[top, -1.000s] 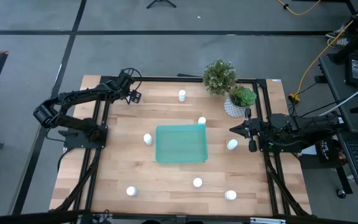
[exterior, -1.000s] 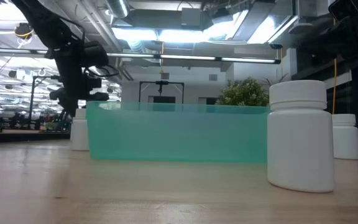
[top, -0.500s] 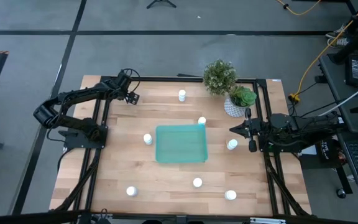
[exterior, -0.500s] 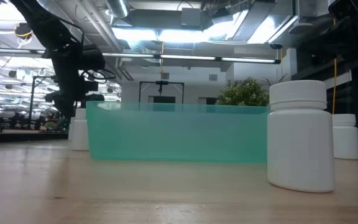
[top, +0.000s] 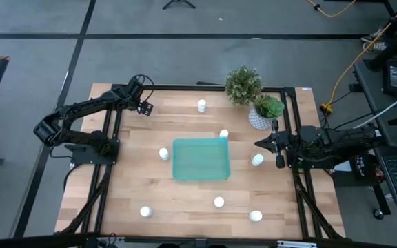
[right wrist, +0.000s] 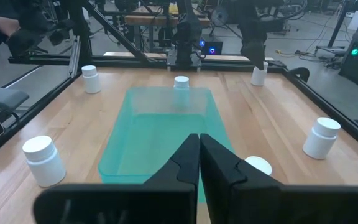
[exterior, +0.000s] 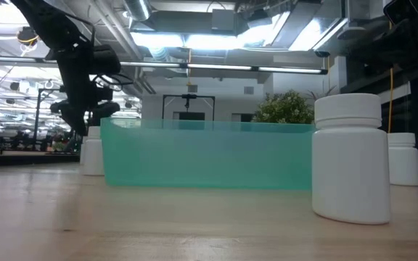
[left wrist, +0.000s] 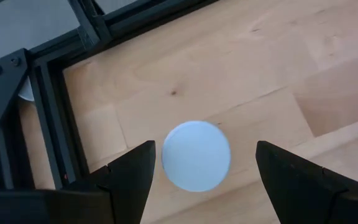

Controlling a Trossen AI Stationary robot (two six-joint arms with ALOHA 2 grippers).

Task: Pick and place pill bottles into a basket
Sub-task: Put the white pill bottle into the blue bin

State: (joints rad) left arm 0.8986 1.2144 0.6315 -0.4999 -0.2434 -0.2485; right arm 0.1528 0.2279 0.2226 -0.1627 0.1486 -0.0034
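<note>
My left gripper (top: 144, 107) hovers open over the table's back left corner. In the left wrist view a pill bottle's round white cap (left wrist: 196, 155) lies on the wood below, centred between the spread fingers (left wrist: 126, 180). The empty teal basket (top: 200, 162) sits mid-table, with several white pill bottles standing around it, such as one (top: 164, 154) to its left and one (top: 224, 133) at its back right corner. My right gripper (top: 259, 143) is shut and holds nothing, at the right side beside another bottle (top: 257, 160).
Two potted plants (top: 243, 84) (top: 262, 111) stand at the back right. Black frame rails (left wrist: 55, 118) run along the table edges close to the left gripper. Bottles (top: 218, 202) (top: 145, 212) (top: 256, 215) dot the front; one (top: 202, 105) stands at the back.
The left gripper has drifted slightly left over the back corner, still open. The right arm and all the bottles have stayed put.
</note>
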